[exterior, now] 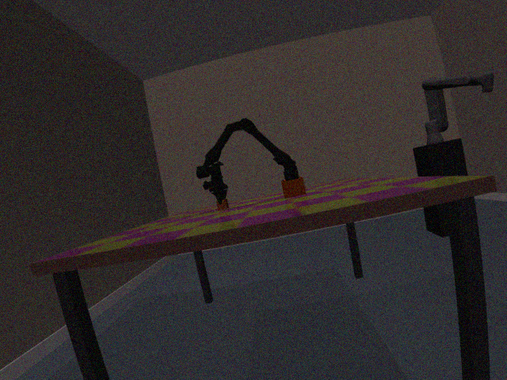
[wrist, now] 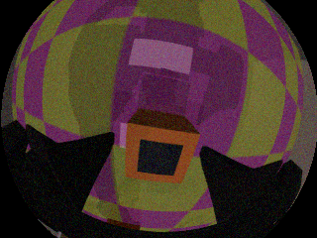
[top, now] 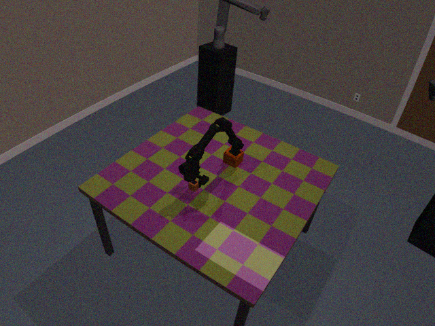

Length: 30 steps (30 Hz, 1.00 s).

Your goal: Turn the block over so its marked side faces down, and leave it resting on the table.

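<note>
So, the block (top: 193,186) (exterior: 221,206) (wrist: 163,177) can be spotted on the checkered counter (top: 245,196) (exterior: 261,237) (wrist: 269,99), right down at the tip of the black arm (top: 205,140) (exterior: 264,141). It's orange, with a dark square framed on one face, and that face is pointed up at the wrist camera, so the flip hasn't been done.

The tool (top: 194,181) (exterior: 222,201) (wrist: 158,146) is lowered over it with its fingers spread wide, one on each side of the block. In the wrist view a strip of counter can be seen between the block and the finger on the picture's left, while the other side is a much tighter fit; whether anything is touched there can't be told. Nothing is clamped.

The arm is bent in a high arch, and its foot is set in an orange base (top: 232,159) (exterior: 294,188), well apart from the block. The counter is done in purple and yellow-green squares, with a bright patch of light (top: 238,247) thrown across one corner. Past the counter, a grey arm (top: 219,37) (exterior: 436,106) is mounted on a black pedestal (top: 215,79) (exterior: 440,157). It's all pretty dim and grainy, so finer details are lost.
</note>
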Motion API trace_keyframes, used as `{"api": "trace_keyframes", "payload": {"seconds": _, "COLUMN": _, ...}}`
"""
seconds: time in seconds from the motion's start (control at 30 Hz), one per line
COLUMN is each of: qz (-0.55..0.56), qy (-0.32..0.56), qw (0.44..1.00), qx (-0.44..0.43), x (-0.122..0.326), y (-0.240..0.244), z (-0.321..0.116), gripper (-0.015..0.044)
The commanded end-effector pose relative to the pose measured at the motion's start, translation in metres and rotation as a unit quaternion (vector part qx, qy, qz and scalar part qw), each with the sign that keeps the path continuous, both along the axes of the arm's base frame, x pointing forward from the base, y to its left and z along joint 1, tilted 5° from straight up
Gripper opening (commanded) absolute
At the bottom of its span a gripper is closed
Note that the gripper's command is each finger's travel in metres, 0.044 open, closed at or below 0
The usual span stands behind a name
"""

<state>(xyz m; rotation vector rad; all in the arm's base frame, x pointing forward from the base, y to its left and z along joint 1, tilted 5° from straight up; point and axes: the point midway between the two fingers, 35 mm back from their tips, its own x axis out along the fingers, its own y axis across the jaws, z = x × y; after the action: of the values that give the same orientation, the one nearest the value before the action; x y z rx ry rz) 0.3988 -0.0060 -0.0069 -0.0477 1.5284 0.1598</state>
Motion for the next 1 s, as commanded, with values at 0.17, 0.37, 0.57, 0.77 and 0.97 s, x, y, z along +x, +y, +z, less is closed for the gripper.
{"api": "trace_keyframes", "payload": {"seconds": 0.17, "qz": -0.002, "qy": 0.001, "qw": 1.0, "qx": 0.002, "x": -0.001, "y": 0.001, "z": -0.001, "gripper": 0.0223}}
{"api": "trace_keyframes", "payload": {"seconds": 0.37, "qz": -0.002, "qy": 0.001, "qw": 1.0, "qx": 0.002, "x": -0.001, "y": 0.001, "z": -0.001, "gripper": 0.0183}}
{"api": "trace_keyframes", "payload": {"seconds": 0.57, "qz": -0.002, "qy": 0.001, "qw": 1.0, "qx": 0.002, "x": -0.001, "y": 0.001, "z": -0.001, "gripper": 0.0143}}
{"api": "trace_keyframes", "payload": {"seconds": 0.77, "qz": -0.002, "qy": 0.001, "qw": 1.0, "qx": 0.002, "x": -0.001, "y": 0.001, "z": -0.001, "gripper": 0.0103}}
{"api": "trace_keyframes", "payload": {"seconds": 0.97, "qz": -0.002, "qy": 0.0, "qw": 1.0, "qx": 0.002, "x": -0.001, "y": -0.002, "z": 0.029, "gripper": 0.0}}
